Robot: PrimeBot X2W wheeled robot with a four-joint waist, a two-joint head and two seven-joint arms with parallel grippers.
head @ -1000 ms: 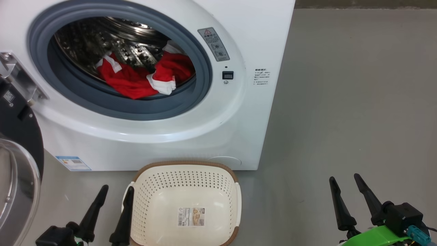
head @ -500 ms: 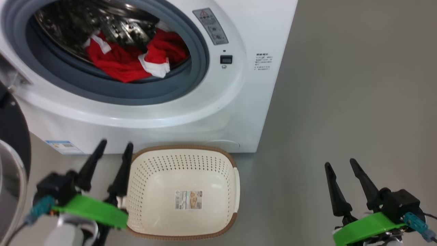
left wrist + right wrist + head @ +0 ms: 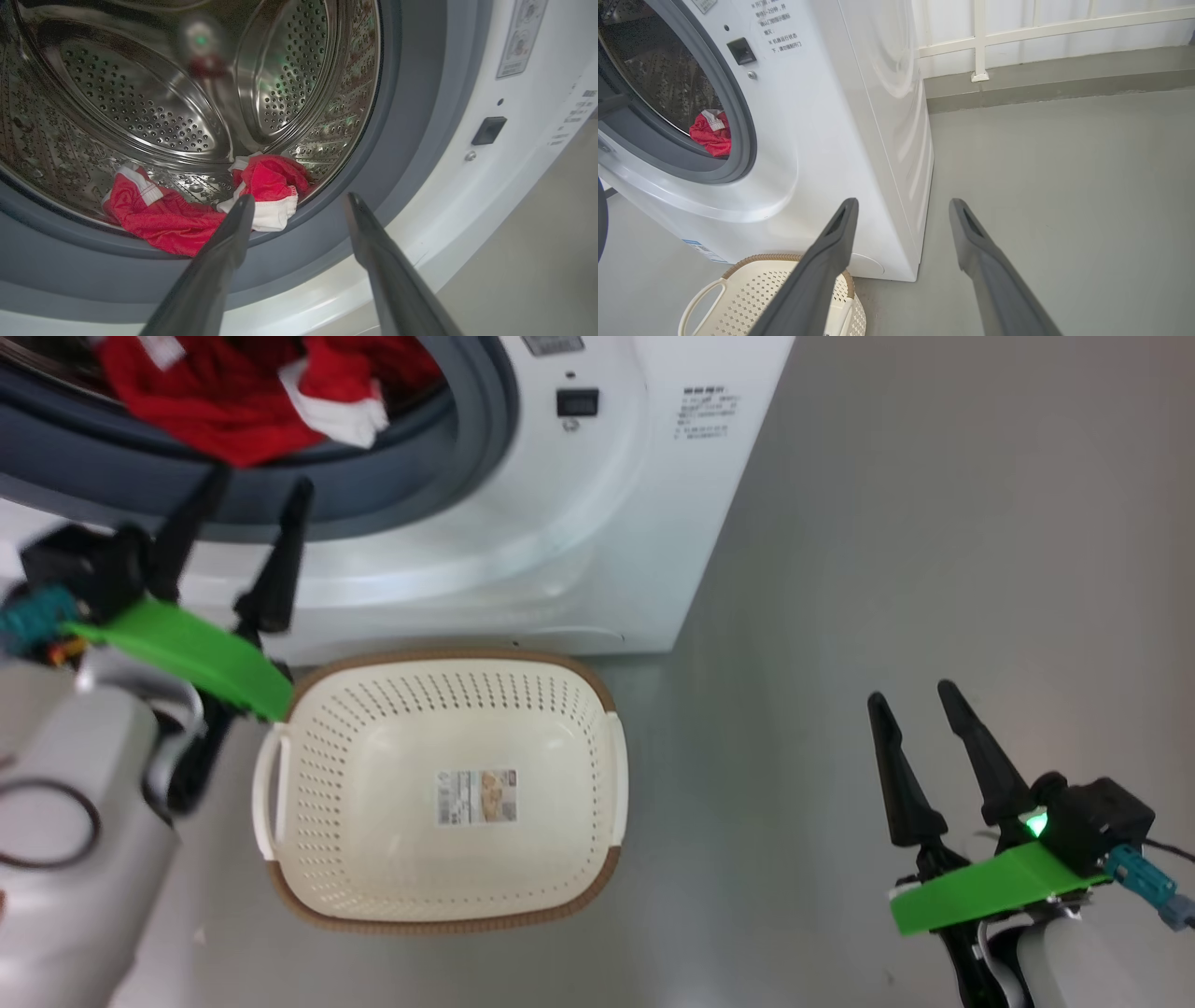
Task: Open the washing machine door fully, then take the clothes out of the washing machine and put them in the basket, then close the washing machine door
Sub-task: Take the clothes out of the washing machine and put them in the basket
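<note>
Lying crumpled at six o'clock in the perforated steel drum (image 3: 140, 107), soft red white-trimmed clothes (image 3: 163, 224) face the left gripper (image 3: 299, 198), fingers apart.

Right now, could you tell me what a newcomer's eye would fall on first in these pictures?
The bright red clothes stand out most, heaped low at the open mouth of the washing machine. Next is the cream basket, holding no clothes, on the floor right before the machine. The left gripper points open-fingered toward the clothes; the right gripper hangs open off to the right.
</note>
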